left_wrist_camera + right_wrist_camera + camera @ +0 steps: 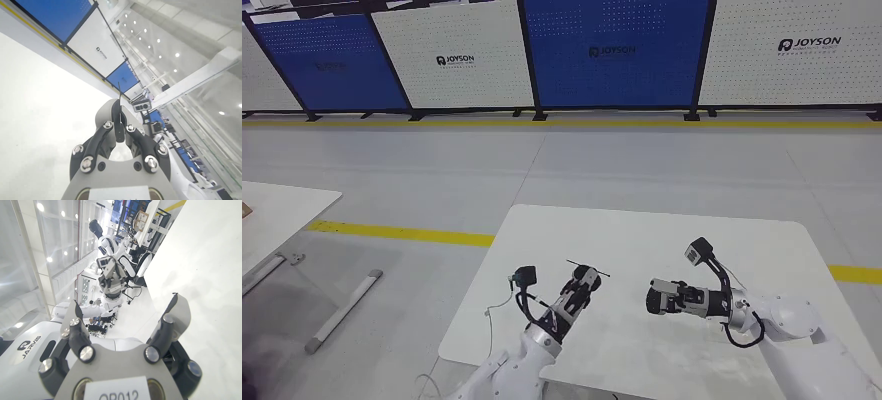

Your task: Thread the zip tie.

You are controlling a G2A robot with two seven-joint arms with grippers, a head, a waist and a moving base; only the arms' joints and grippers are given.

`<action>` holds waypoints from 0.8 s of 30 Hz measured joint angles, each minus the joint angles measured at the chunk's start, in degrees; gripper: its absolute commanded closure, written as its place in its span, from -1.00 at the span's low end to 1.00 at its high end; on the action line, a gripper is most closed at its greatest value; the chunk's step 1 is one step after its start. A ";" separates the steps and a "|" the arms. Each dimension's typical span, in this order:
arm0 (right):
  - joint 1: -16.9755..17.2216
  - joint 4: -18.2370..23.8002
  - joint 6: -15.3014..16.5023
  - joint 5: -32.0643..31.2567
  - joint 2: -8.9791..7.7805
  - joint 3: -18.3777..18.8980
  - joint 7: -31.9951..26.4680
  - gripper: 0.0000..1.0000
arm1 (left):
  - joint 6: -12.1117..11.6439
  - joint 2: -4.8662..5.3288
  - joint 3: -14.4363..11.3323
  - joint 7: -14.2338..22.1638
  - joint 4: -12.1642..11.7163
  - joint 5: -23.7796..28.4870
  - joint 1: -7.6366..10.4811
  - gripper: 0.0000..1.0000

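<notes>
Your zip tie (603,273) is a thin black strap, straight and narrow, and it sits pinched in your left claw (585,279). From the top view it runs crosswise through the fingertips, with a short length sticking out on each side. In the left wrist view the zip tie (120,130) shows a fine tapering tip poking out past the fingertips, and a broader dark end reaching back into the space between the finger links. There your left claw (119,111) is clenched tight on the strap, the pads pressed against it from both sides.

Your right claw (654,297) is released, with nothing between its fingers. In the right wrist view your right claw (124,301) shows its two fingers spread wide. It points across towards the left claw (111,275), and a stretch of bare table (642,235) lies between the two.

Both claws sit over the near half of the table. You have wide white surface beyond them up to the far edge, and more to the right of the right claw. The left claw is nearer the table's middle than the left edge, with that edge well apart from the strap's tip. Past the far edge you see grey floor (542,160) crossed by a yellow line (402,233)
</notes>
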State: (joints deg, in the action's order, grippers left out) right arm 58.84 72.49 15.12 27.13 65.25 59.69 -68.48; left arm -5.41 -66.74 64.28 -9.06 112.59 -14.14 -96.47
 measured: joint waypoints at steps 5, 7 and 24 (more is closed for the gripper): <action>0.00 0.00 0.00 0.00 0.00 0.00 0.00 -1.00 | -8.20 0.04 0.83 -2.13 1.37 1.79 -2.19 1.00; 0.00 0.00 0.00 0.00 0.00 0.00 0.00 -1.00 | -8.61 0.04 0.94 -1.67 1.10 2.55 -2.38 1.00; 0.00 0.00 0.00 0.00 0.00 0.00 0.00 -1.00 | -0.42 -0.84 -2.90 -1.88 -2.10 -3.49 0.75 1.00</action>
State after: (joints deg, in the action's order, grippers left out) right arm 58.84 72.49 15.12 27.13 65.25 59.69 -68.48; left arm -5.83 -67.58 61.38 -10.94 110.49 -17.63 -95.72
